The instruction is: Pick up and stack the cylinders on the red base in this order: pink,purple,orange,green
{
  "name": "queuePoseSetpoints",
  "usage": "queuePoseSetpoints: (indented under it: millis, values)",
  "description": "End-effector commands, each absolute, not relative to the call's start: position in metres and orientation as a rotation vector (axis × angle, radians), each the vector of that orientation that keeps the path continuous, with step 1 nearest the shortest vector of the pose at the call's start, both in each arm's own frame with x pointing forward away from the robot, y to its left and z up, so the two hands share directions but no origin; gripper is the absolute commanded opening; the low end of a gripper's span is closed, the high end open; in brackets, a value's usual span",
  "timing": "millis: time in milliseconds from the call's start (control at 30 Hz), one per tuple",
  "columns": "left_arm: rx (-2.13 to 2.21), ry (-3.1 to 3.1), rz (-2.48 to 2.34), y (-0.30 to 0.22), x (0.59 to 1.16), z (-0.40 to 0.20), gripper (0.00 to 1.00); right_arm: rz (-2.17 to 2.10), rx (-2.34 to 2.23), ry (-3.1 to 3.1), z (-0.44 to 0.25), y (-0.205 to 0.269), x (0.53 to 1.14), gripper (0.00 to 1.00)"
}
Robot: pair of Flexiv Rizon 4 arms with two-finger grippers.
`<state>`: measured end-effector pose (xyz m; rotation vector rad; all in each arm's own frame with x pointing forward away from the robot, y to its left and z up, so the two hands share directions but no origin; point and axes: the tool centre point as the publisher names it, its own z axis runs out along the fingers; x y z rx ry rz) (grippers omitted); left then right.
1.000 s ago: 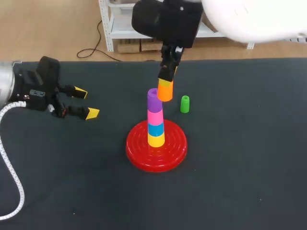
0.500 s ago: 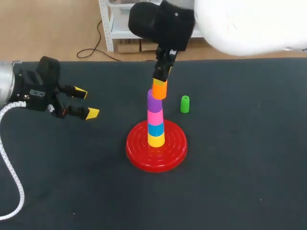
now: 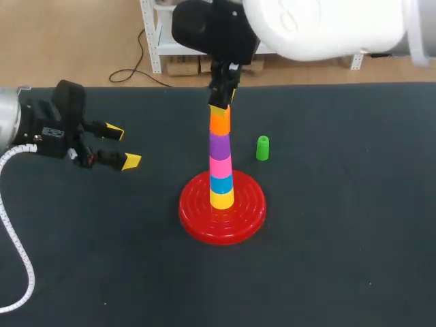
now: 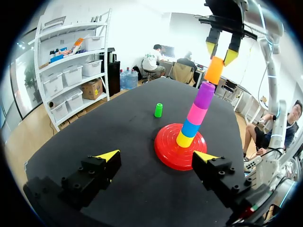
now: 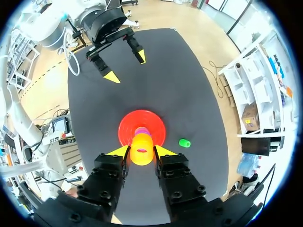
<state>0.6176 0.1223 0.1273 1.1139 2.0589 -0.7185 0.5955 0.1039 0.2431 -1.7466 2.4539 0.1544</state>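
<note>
A: So, where is the orange (image 3: pixel 219 122)?

B: Topmost of all, pinched by the right gripper (image 5: pixel 141 151), whose two yellow tips press it from both sides. It is just above the purple (image 3: pixel 219 144), not yet down on it.

A: Why come straight down from above?

B: My guess is that the pieces nest, so the orange has to drop along the axis of those below. The right wrist view looks at a slant, with the orange in line with the purple, so the line-up looks good.

A: What's under the purple?

B: First pink (image 3: pixel 220 165), then blue (image 3: pixel 221 184), then yellow (image 3: pixel 221 199) on the base. The task names neither of the last two, but there they are.

A: And the green (image 3: pixel 262 148)?

B: Upright on the table (image 3: pixel 340 259), at about 2 o'clock from the base in the head view, apart from it. It's the last piece, on the right arm's side and handy for the final pick.

A: The left gripper (image 3: pixel 122 146)?

B: Spread wide, holding nothing, at about 10 o'clock from the base and well apart. I'd say it's parked there to be out of the right arm's way.

A: Any risk?

B: The pieces stand tall and lean a little in the left wrist view. Letting go should be gentle, fingers parting evenly, or the top ones could tip.
</note>
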Motion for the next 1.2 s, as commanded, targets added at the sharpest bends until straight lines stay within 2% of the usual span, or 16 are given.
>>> queuePoseSetpoints:
  millis: [33,1200]
  values:
    - [1.111,2.049,-0.721,0.124,0.617,0.126,1.00,0.157,-1.756,2.457,0.245,0.106,0.599,0.00]
    - [1.111,2.049,-0.721,0.124,0.617,0.126,1.00,0.158,-1.773,2.476,0.235,0.104,0.598,0.00]
